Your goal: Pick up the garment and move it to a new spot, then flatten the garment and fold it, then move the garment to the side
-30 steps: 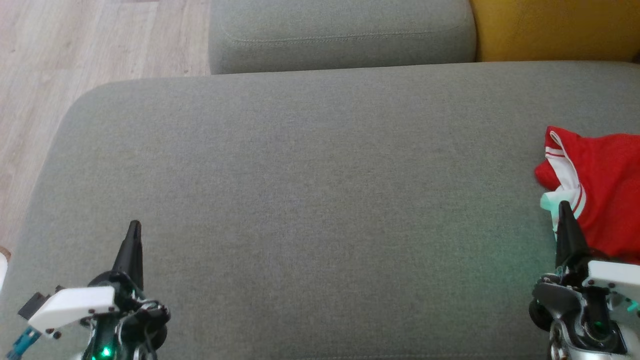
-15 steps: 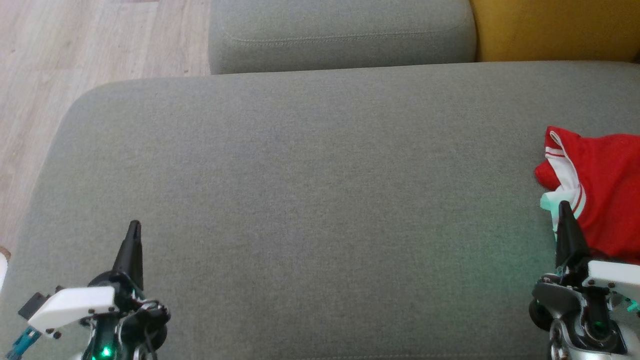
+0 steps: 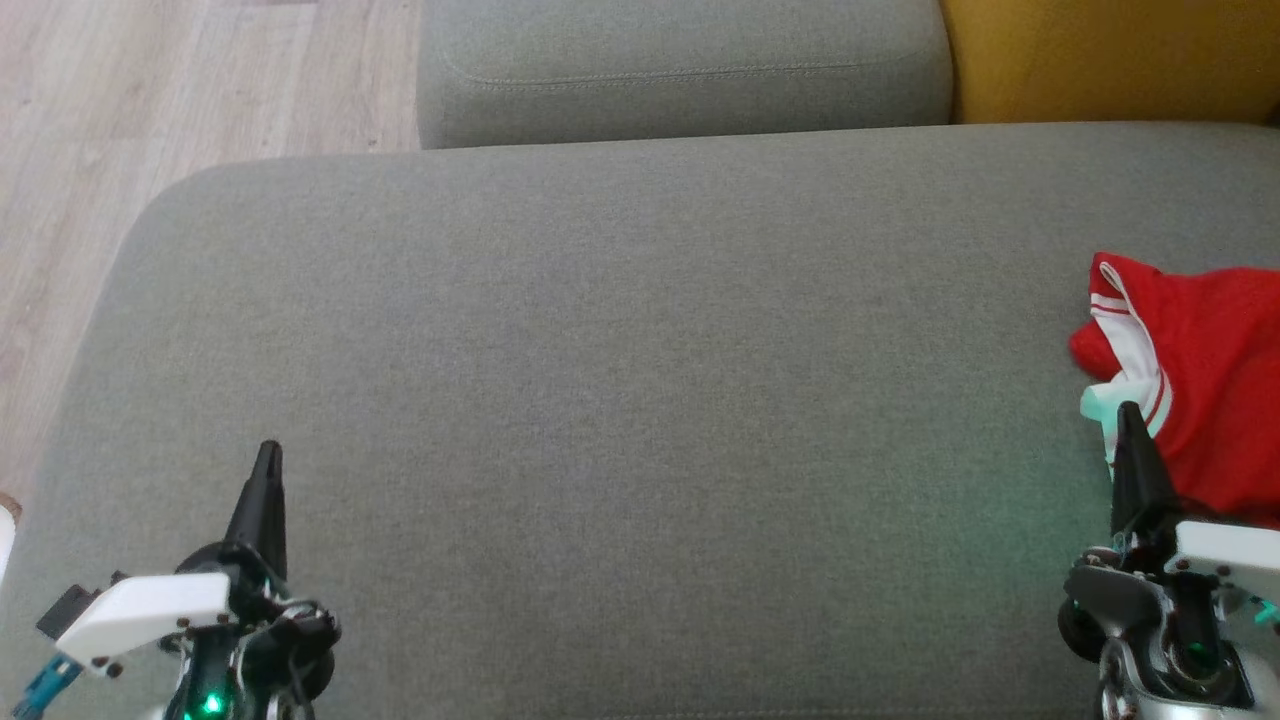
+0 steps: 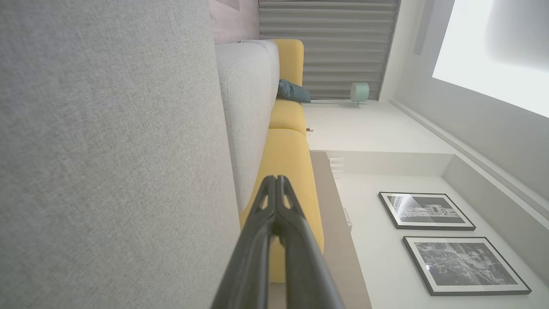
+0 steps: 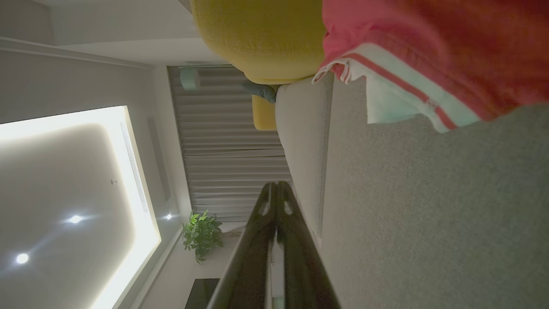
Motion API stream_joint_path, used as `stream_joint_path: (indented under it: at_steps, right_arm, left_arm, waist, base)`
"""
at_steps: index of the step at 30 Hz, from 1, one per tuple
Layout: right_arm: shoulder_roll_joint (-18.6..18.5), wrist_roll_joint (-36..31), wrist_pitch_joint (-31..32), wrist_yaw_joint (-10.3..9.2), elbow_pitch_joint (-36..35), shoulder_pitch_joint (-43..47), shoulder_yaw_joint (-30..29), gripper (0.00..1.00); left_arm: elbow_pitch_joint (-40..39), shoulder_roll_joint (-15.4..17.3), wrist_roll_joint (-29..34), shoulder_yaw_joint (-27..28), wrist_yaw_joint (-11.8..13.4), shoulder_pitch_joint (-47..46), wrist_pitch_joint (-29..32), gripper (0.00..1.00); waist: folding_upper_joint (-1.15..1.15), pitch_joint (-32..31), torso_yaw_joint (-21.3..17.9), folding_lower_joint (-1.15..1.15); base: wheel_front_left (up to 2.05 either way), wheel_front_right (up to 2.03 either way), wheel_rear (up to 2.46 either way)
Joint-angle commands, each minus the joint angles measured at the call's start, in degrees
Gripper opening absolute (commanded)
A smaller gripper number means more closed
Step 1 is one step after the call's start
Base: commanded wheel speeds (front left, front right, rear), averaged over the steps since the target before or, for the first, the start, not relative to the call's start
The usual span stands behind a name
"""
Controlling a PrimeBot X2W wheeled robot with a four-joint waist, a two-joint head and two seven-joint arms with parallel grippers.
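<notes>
The garment is red with white stripes and lies bunched at the right edge of the grey cushion, partly cut off by the picture's edge. The right wrist view has the garment at its upper right. My right gripper is shut and empty, its tip just in front of the garment's white hem; in its own view the right gripper has its fingers pressed together. Far from the garment, at the lower left, my left gripper stands shut with nothing in it, its left gripper fingers closed in the wrist view.
A second grey cushion lies behind the big one, with a yellow cushion to its right. Wooden floor runs along the left. The wide middle of the big cushion is bare fabric.
</notes>
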Motion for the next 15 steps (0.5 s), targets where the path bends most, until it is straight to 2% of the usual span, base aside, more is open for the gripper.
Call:
stream_joint_path:
  at_steps: [1, 15]
  right_arm:
    - [-0.39, 0.42, 0.32, 0.23, -2.22, -1.2, 1.2, 0.0]
    - [-0.39, 0.42, 0.32, 0.23, -2.22, -1.2, 1.2, 0.0]
  left_arm:
    - [-2.24, 0.83, -0.26, 2.02, -0.42, -3.3, 0.43, 0.0]
    - [-2.24, 0.83, -0.26, 2.02, -0.42, -3.3, 0.43, 0.0]
  waist:
    - [0.0, 0.0, 0.0, 0.0]
    - [0.0, 0.0, 0.0, 0.0]
  base:
    - [0.0, 0.0, 0.0]
    - [0.0, 0.0, 0.0]
